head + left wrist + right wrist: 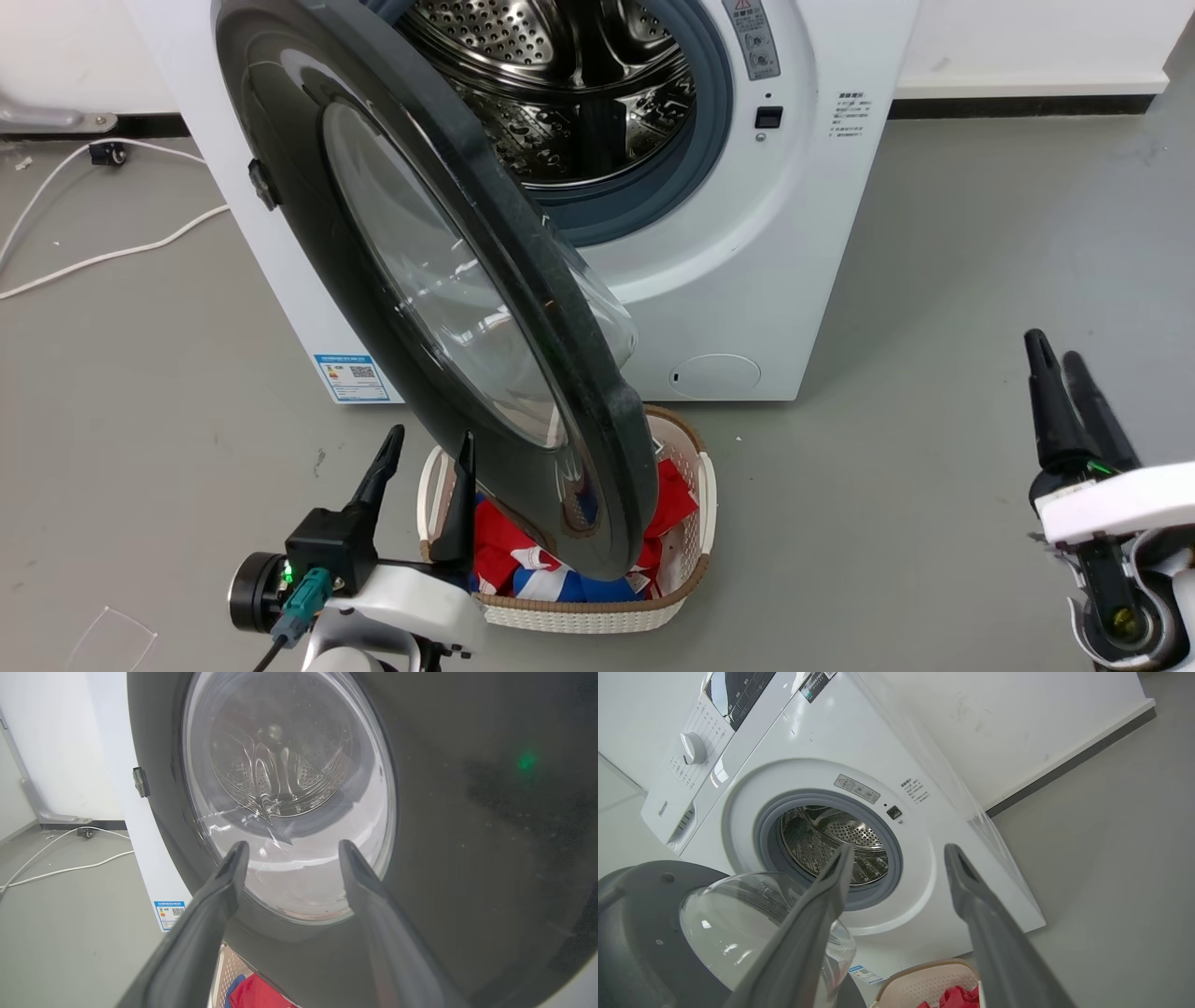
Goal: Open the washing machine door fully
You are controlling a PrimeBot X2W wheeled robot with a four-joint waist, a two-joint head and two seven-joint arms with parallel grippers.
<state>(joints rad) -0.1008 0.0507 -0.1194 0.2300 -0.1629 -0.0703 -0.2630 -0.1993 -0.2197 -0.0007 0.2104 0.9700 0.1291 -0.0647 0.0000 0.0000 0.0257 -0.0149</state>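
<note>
The washing machine (747, 261) stands white against the wall, its steel drum (560, 84) exposed. Its door (439, 280) is a black ring around a bulging glass bowl. It hangs from the left-hand hinge, swung out about halfway toward me. My left gripper (429, 439) is open just outside the door's lower edge. In the left wrist view the left gripper (293, 845) points at the outer face of the door (467, 835), holding nothing. My right gripper (1053, 347) hangs open far to the right, facing the machine (831, 742) and the inner side of the door (640, 933).
A beige laundry basket (579, 611) with red and blue cloth sits on the floor under the door's free edge. White cables (93, 252) trail over the grey floor left of the machine. Bare floor spreads out to the right.
</note>
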